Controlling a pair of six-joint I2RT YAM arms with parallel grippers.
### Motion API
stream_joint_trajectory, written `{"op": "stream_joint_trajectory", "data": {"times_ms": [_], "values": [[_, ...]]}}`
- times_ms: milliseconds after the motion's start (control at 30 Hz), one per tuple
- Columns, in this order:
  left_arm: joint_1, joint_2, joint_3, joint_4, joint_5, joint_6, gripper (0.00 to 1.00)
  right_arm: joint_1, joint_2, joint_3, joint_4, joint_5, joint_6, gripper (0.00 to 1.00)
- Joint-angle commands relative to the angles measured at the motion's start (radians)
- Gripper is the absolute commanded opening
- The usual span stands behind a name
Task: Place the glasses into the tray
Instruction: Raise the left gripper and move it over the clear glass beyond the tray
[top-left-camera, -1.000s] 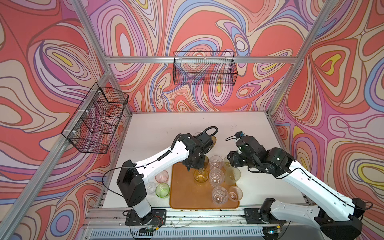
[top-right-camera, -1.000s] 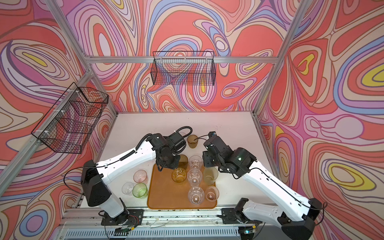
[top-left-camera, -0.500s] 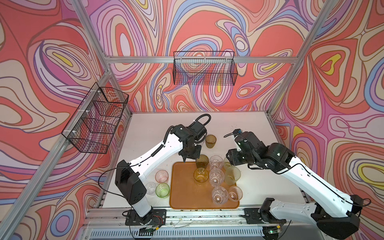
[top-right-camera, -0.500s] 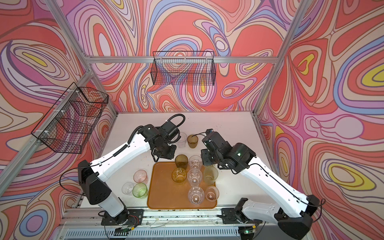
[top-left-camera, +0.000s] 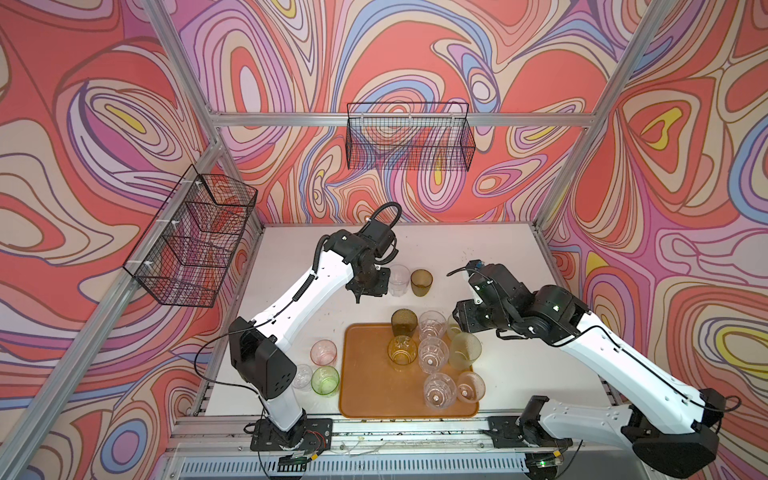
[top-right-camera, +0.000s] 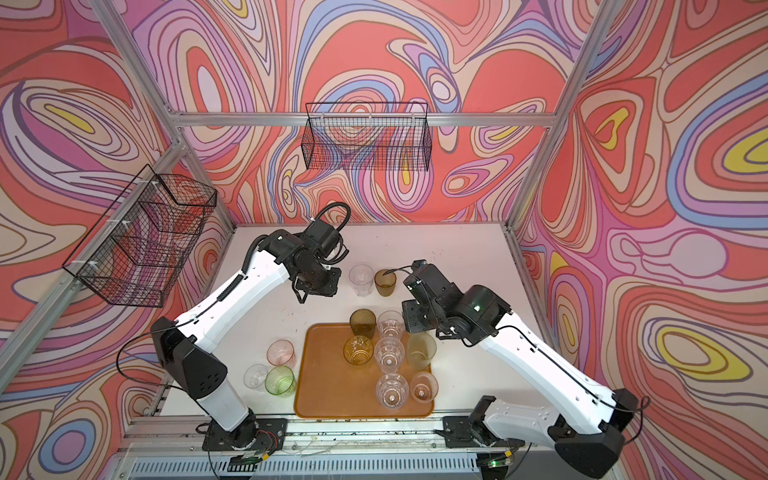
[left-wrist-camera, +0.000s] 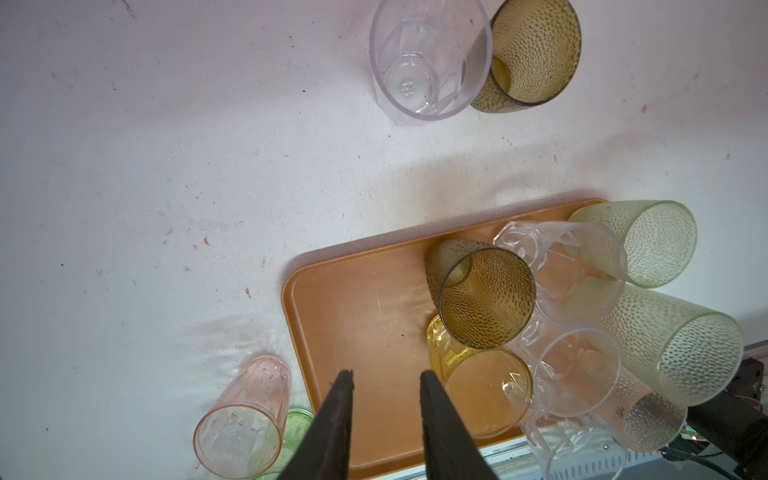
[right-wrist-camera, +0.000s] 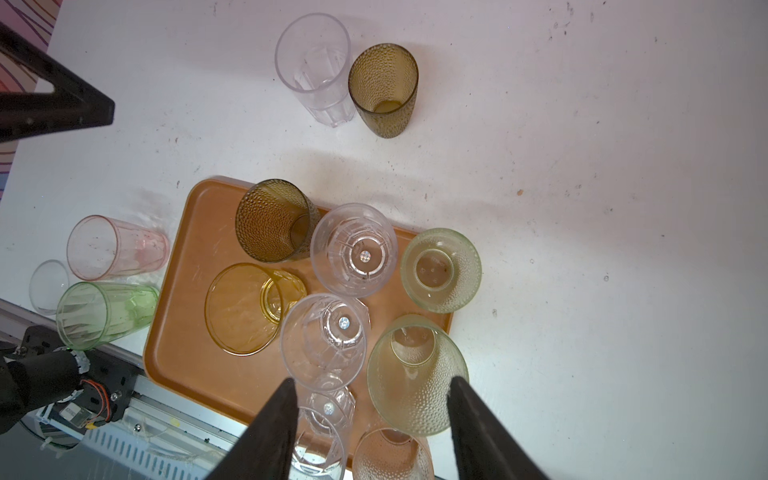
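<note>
— Left wrist view first: what is the left tool (left-wrist-camera: 386, 374) carrying?
— Nothing. Its two dark fingers stand a narrow way apart with only air between them. In both top views it hangs over the bench beyond the tray's far left corner.
— And the right tool (right-wrist-camera: 372, 382)?
— Spread wide and empty, above the right side of the large flat orange-brown plastic tray (top-left-camera: 365, 374).
— What stands in that tray?
— All upright, crowded into its right half: a dark olive-brown dimpled tumbler (top-left-camera: 404, 322), an amber yellow tumbler (top-left-camera: 402, 349) just before it, three clear faceted tumblers (top-left-camera: 433, 354) in a line from far edge to near edge, a pale frosted green tumbler (top-left-camera: 465, 351) and a pale dimpled tumbler (top-left-camera: 471, 385) at the near right. A second pale green tumbler (right-wrist-camera: 440, 270) sits at the far right corner; I cannot tell whether it is wholly inside the rim.
— Outside it?
— Left of the tray, close together, a pink tumbler (top-left-camera: 323, 353), a bright green tumbler (top-left-camera: 325, 381) and a small clear tumbler (top-left-camera: 302, 376). Beyond the tray, a tall clear tumbler (top-left-camera: 399, 280) just beside a second olive-brown tumbler (top-left-camera: 421, 282).
— The surface and room?
— A white bench (top-left-camera: 498, 257), scuffed and speckled. Two black wire-mesh baskets (top-left-camera: 409, 137) hang on walls swirled in red, pink and lilac.
</note>
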Motion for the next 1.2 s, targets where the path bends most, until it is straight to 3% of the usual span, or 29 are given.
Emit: {"op": "stream_joint_trajectory", "data": {"times_ms": [0,500,1167], "values": [[0.028,0.035,0.04,-0.036,0.005,0.042,0.32,-0.002,0.008,0.021,-0.018,0.005,0.014,0.6],[0.156,0.112,0.162,-0.039,0.048,0.091,0.33,-0.003,-0.015,0.025,-0.039,0.015,0.027,0.61],[0.247,0.231,0.27,0.015,0.095,0.091,0.34,-0.003,-0.038,0.018,-0.035,0.025,0.038,0.62]]}}
